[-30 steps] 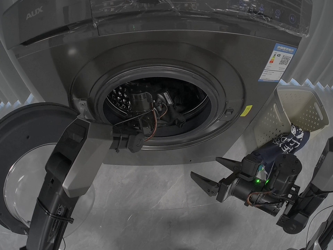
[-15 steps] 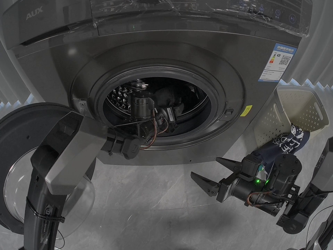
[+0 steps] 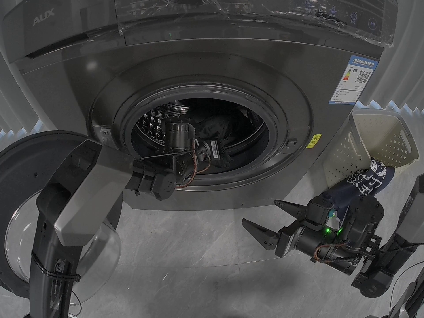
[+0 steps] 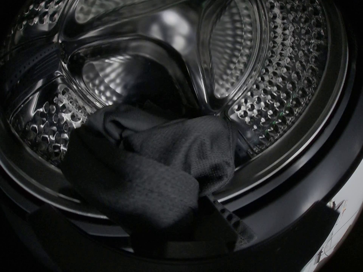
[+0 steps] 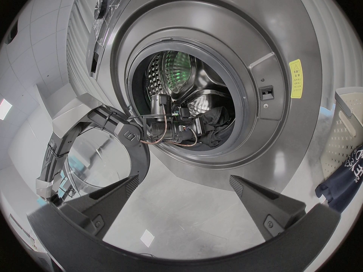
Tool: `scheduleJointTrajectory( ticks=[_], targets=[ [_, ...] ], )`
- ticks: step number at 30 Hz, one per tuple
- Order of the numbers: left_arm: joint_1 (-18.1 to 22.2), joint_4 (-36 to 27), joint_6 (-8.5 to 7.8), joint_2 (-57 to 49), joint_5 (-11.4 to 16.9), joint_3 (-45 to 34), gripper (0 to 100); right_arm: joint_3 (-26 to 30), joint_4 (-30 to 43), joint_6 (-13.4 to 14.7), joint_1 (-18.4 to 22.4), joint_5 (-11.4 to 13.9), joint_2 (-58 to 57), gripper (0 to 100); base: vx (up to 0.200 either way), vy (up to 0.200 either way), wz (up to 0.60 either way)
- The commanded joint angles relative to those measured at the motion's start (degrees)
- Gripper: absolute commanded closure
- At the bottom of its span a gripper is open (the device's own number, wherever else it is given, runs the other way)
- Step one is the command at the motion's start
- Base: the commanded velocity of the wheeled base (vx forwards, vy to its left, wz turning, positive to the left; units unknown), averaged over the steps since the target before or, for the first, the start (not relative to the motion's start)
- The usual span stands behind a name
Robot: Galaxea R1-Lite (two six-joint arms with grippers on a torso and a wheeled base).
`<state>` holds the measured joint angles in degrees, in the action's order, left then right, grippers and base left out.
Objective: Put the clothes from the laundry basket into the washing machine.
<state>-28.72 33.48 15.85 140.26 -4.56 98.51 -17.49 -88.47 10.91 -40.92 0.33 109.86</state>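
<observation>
My left gripper (image 3: 223,152) is inside the mouth of the grey washing machine (image 3: 221,62), just past the door seal. It is shut on a black garment (image 4: 159,163) that bunches over its fingers above the drum's lower rim; one textured pad (image 4: 227,223) peeks from under the cloth. From the right wrist, the black garment (image 5: 217,121) hangs at that gripper (image 5: 203,127). My right gripper (image 3: 260,213) is open and empty, low over the floor in front of the machine. A navy garment (image 3: 371,179) with white print hangs over the rim of the cream laundry basket (image 3: 388,138).
The round machine door (image 3: 26,177) is swung open to the left, beside my left arm. The basket stands against the machine's right front corner, close behind my right arm. Bare grey floor (image 3: 190,252) lies before the machine.
My left arm has drawn back from deeper in the drum, its elbow shifting left. The black garment now shows in the drum mouth. The right arm has not moved.
</observation>
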Motion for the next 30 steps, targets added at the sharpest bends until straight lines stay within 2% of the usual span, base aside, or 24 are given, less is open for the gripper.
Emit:
scheduleJointTrajectory(
  ticks=[1,5,7,9,12,15,20,22,29,30],
  targets=[
    [-0.1,0.5,0.24,0.4,-0.4,2.8,100,-0.1,0.0,0.0,0.0,0.0,0.0,0,0.0,0.0,0.0],
    [0.2,1.1,1.47,1.1,-0.9,6.2,100,-0.2,0.0,0.2,0.0,0.0,0.0,0,0.0,0.0,0.0],
    [0.2,2.2,4.02,2.9,-2.7,11.1,100,-0.2,0.0,0.2,0.0,0.0,0.0,0,0.0,0.0,0.0],
    [0.2,4.1,4.63,5.3,-4.1,15.0,100,-0.2,0.0,0.2,0.0,0.0,0.0,0,0.0,0.0,0.0],
    [0.7,7.4,4.37,8.1,-6.1,16.1,100,-0.2,0.0,0.2,0.0,0.0,0.0,0,0.0,0.0,0.0],
    [0.8,9.1,4.19,8.4,-6.4,16.1,100,-0.2,0.0,0.2,0.0,0.0,0.0,0,0.0,0.0,0.0],
    [1.5,9.7,4.1,8.4,-7.6,16.1,100,-0.2,0.0,0.2,0.0,0.0,0.0,0,0.0,0.0,0.0],
    [2.2,9.8,3.58,8.3,-8.8,16.1,100,-0.2,0.0,0.2,0.0,0.0,0.1,0,0.0,0.0,0.0],
    [1.8,10.6,2.08,9.1,-8.7,16.1,100,-0.1,0.0,0.2,-0.3,0.0,0.0,0,0.0,0.0,0.0],
    [1.7,10.6,2.08,9.1,-8.5,16.1,0,-0.1,0.0,0.2,-0.3,0.0,0.0,0,0.0,0.0,0.0]
  ],
)
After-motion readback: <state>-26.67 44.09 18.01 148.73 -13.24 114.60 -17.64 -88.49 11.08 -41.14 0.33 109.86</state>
